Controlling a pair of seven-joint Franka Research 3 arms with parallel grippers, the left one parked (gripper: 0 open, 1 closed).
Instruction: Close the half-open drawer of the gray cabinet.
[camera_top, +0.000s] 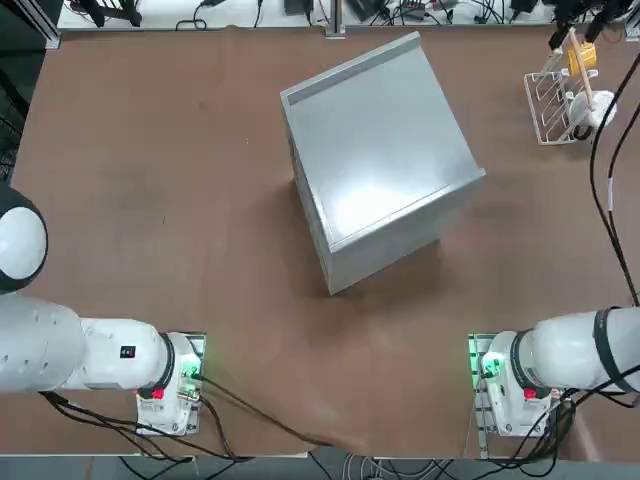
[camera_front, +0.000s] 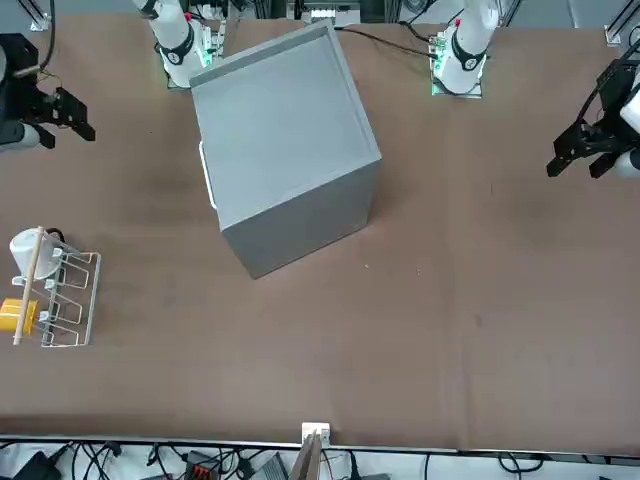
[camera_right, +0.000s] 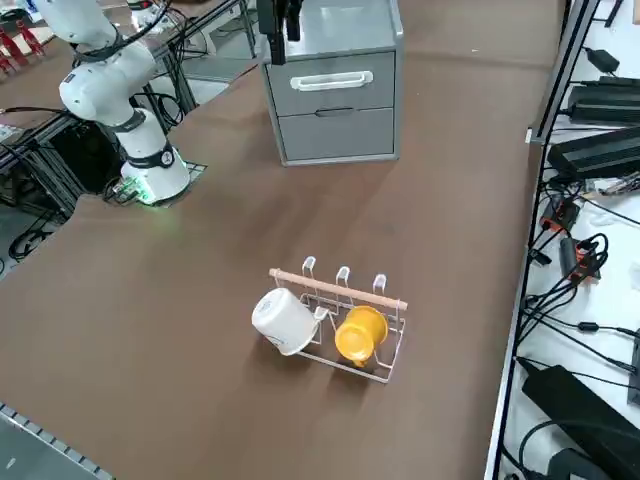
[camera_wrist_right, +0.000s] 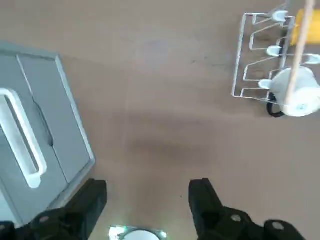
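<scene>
Right pincer (camera_wrist_right: 147, 200) hangs released, fingers apart, above bare desk (camera_wrist_right: 165, 100) beside the gray cabinet (camera_wrist_right: 35, 130). From overhead, the cabinet (camera_top: 375, 160) sits skewed mid-desk; a white wire rack (camera_top: 562, 95) stands well apart from it at the far right corner. From the right side, the drawer (camera_right: 332, 82) faces this camera, its long axis horizontal and its front level with the panel below; rack (camera_right: 345, 320), white cup (camera_right: 283, 320) and yellow cup (camera_right: 360, 333) lie nearer
</scene>
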